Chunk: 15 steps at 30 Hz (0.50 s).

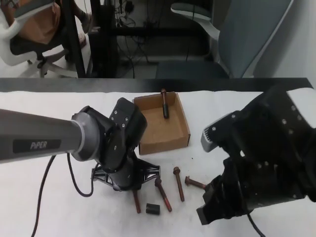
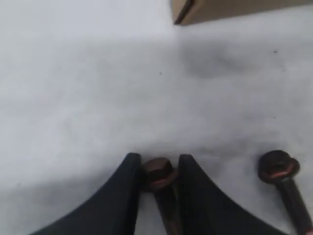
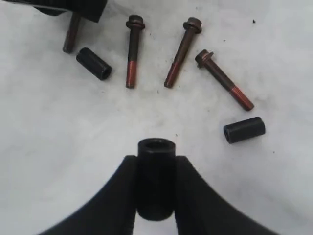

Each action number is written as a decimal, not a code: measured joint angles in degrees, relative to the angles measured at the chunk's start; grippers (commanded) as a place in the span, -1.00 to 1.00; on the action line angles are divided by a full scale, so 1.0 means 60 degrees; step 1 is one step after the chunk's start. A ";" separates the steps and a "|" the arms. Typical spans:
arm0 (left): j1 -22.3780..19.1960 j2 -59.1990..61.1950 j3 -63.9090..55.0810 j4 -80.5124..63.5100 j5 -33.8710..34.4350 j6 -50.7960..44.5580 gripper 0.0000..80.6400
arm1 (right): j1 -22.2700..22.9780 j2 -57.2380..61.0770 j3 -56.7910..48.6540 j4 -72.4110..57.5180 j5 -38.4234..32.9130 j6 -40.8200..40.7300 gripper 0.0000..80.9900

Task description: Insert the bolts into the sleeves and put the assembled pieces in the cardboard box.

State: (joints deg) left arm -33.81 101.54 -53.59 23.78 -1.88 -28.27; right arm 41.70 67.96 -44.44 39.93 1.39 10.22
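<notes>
White worktop (image 1: 39,106), office chairs and a dark frame in the room behind. Step in hand, by my judgement: one sleeve is gripped, one bolt not yet. My left end effector (image 2: 157,159) is open around the head of a bolt (image 2: 159,172), the shank running back between the fingers; it still lies on the worktop. My right end effector (image 3: 156,159) is clamped on a sleeve (image 3: 156,183), its open bore standing out past the fingertips. The two parts are near one another but apart. The next move calls for gripping the bolt, then bringing its free threaded end in line with that bore and keeping both axes true before pushing home. Three loose bolts (image 3: 132,51) and two spare sleeves (image 3: 94,63) lie on the worktop between my two arms, ahead of the held sleeve, none touching it. The cardboard box (image 1: 163,140) sits beyond them, closer to my left arm, with what appears to be one assembled piece (image 1: 165,104) inside against its far wall
</notes>
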 measured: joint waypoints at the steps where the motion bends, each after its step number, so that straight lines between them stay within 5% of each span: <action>1: 0.0000 -0.0019 0.0000 -0.0216 0.0257 0.0174 -0.95 | 0.0000 -0.0162 -0.0005 0.0000 0.0033 -0.0061 -0.99; 7: -0.0469 -0.1286 0.0363 -0.1044 0.1135 0.1253 -0.95 | 0.0000 -0.1610 0.0668 -0.0763 0.0308 -0.0195 -0.99; 15: -0.1336 -0.5520 0.2128 -0.3718 0.1443 0.2961 -0.95 | 0.0248 -0.4585 0.2682 -0.2720 -0.0231 -0.0195 -0.99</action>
State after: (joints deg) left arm -41.82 68.42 -40.82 1.48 6.78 -10.51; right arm 43.18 40.45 -28.34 23.62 0.00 9.05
